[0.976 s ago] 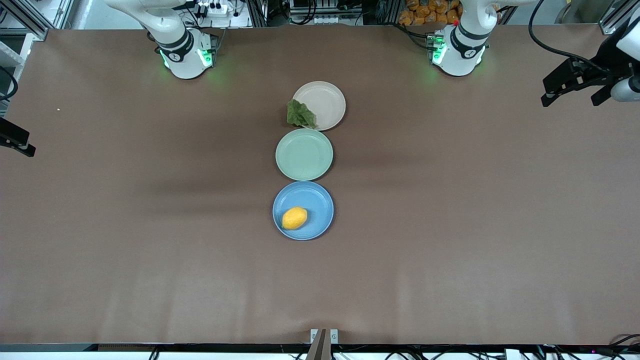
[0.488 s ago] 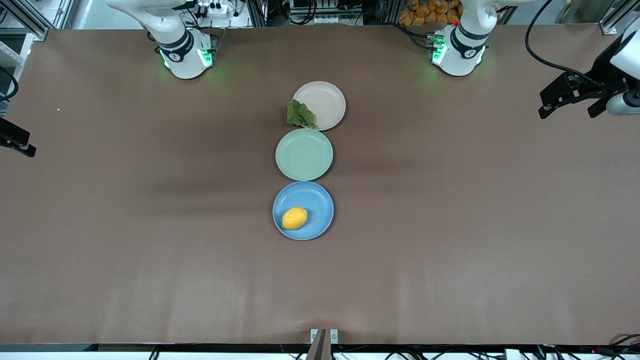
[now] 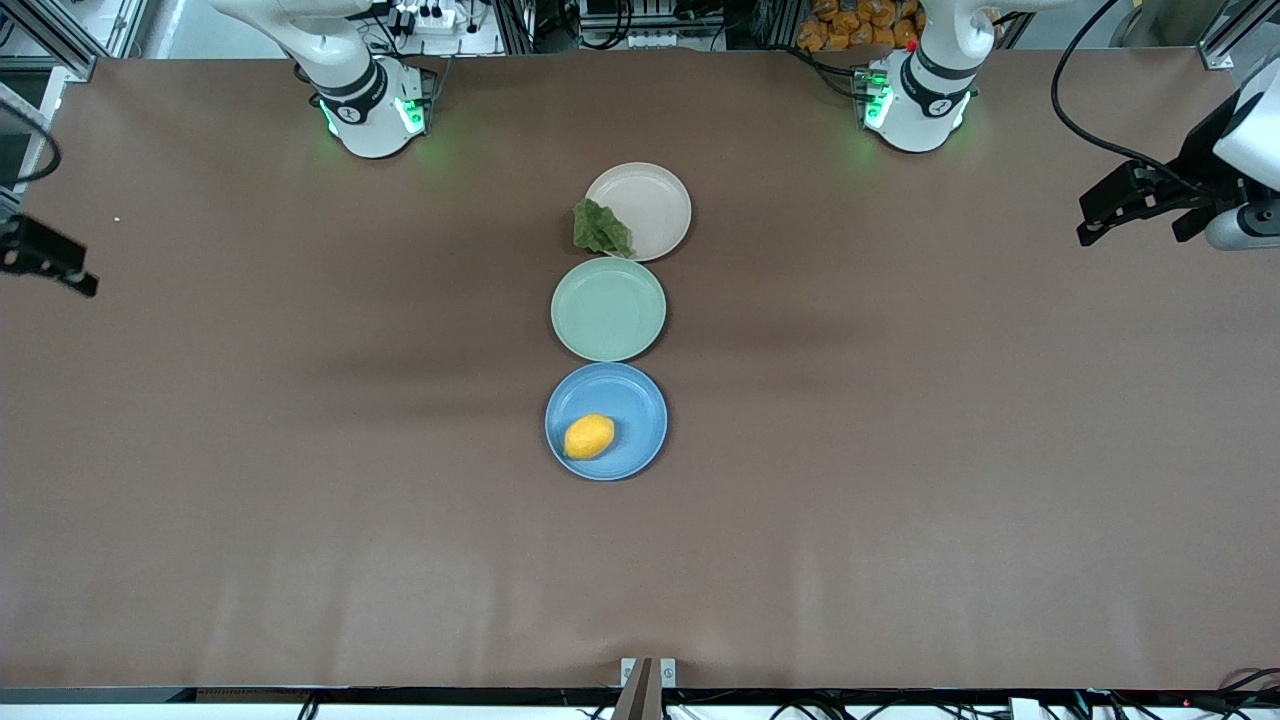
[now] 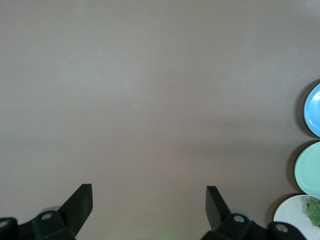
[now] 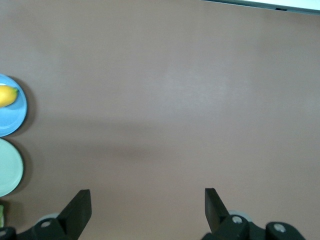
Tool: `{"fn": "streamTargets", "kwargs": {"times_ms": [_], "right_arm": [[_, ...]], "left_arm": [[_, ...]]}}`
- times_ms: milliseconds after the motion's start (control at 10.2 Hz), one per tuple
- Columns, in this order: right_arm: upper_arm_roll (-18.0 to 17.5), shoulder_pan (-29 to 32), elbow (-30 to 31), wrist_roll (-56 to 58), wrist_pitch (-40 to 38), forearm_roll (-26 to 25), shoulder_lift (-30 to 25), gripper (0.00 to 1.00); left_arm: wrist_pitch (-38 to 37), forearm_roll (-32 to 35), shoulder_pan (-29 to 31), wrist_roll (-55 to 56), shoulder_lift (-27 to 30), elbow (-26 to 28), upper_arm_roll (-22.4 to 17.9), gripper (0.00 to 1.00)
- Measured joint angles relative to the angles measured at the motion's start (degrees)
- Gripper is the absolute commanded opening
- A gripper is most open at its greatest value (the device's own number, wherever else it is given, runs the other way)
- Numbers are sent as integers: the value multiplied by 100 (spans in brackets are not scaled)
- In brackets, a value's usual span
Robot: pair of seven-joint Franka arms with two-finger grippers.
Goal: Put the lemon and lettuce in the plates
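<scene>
While both arms wait high at the table's two ends, your three plates sit in a row down the middle. You can see the lemon (image 3: pixel 589 437) lying inside the blue plate (image 3: pixel 632 395), which is the one nearest the front camera. Next comes the mint green plate (image 3: pixel 608 308), bare, and farthest from the front camera the pale pink-beige plate (image 3: pixel 650 205). Your lettuce (image 3: pixel 601 228) lies across that plate's rim (partly on the plate, partly on the table (image 3: pixel 900 450)), on the side toward the right arm's end. Your left gripper (image 4: pixel 149 199) hangs over bare table with its fingers spread wide, holding nothing. Your right gripper (image 5: pixel 147 201) does likewise at its own end, fingers wide apart and empty.
</scene>
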State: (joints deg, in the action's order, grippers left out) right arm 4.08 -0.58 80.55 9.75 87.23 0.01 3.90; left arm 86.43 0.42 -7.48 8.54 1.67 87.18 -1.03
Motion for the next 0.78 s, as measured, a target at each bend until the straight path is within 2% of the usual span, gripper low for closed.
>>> {"fn": "streamTargets", "kwargs": {"times_ms": [293,780], "right_arm": [[-148,-39,168,-268,2,-1,-176,100],[-150,-44,203,-288,15,-1,-175,100]], "left_arm": [[11,1,-5,0,1,1,-34,100],[28,1,-23,0,3,-8,-35,100]]}}
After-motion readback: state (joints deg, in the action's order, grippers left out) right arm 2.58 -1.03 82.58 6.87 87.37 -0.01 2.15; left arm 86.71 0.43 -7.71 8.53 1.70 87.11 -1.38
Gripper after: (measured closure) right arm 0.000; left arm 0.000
